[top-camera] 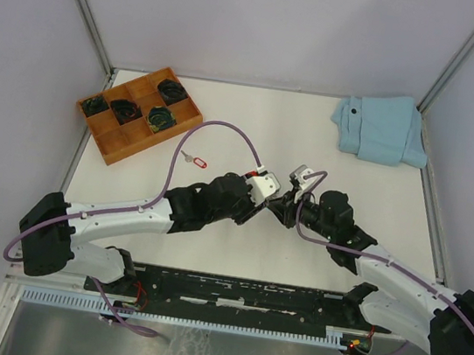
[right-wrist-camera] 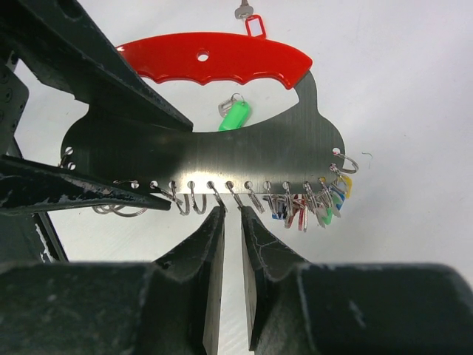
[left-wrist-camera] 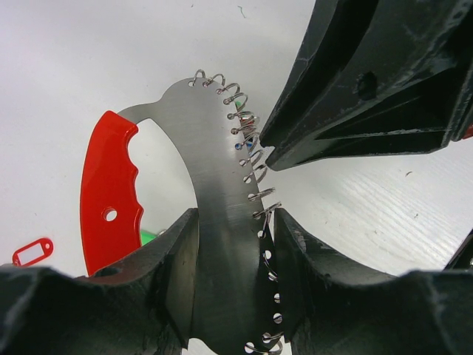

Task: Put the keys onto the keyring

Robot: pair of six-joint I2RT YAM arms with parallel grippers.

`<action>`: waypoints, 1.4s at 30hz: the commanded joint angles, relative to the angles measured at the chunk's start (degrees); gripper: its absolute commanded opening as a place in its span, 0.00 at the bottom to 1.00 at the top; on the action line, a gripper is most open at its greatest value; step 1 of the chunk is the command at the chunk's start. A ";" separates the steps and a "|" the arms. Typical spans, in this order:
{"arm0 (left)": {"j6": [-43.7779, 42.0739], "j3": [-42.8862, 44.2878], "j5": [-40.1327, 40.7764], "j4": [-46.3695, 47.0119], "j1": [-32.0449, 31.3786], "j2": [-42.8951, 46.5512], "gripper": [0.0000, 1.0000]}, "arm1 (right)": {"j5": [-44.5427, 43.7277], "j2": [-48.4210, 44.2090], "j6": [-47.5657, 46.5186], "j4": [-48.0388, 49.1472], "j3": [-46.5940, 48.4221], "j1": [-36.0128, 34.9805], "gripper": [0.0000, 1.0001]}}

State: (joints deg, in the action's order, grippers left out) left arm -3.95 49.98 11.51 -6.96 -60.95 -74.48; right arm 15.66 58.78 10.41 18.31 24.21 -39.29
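Note:
The keyring (left-wrist-camera: 214, 163) is a curved steel plate with a red handle (right-wrist-camera: 214, 59) and a row of small split rings along one edge. My left gripper (left-wrist-camera: 233, 222) is shut on the plate's narrow end, holding it over the table. My right gripper (right-wrist-camera: 229, 211) faces the ring row, jaws a narrow gap apart with nothing between them, tips right at two rings. Several coloured tags (right-wrist-camera: 325, 203) hang at the row's far end. A key with a green tag (right-wrist-camera: 235, 116) lies on the table below the plate. The key with a red tag (top-camera: 193, 160) lies further left.
A wooden tray (top-camera: 117, 147) with dark coiled items (top-camera: 127, 111) stands at the back left. A light blue cloth (top-camera: 381, 127) lies at the back right. A purple cable (top-camera: 218, 126) arcs over the table from the left arm.

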 commanded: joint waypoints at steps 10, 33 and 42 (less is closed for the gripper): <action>2.86 -0.19 0.26 7.58 -0.40 1.09 0.03 | 0.82 -0.90 -2.09 -0.63 1.17 -0.22 0.23; 22.89 -17.12 1.61 27.74 -0.40 -10.44 0.03 | -0.80 4.91 3.10 -6.26 -0.65 -0.22 0.26; 28.38 -20.07 1.70 29.29 -0.40 -13.12 0.14 | 2.13 11.58 3.01 -6.64 2.25 -0.45 0.28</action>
State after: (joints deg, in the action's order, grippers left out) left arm 19.75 30.92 12.86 18.72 -60.99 -86.96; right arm 15.86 69.60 12.84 10.39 23.35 -39.29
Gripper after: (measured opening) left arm 0.475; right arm 0.272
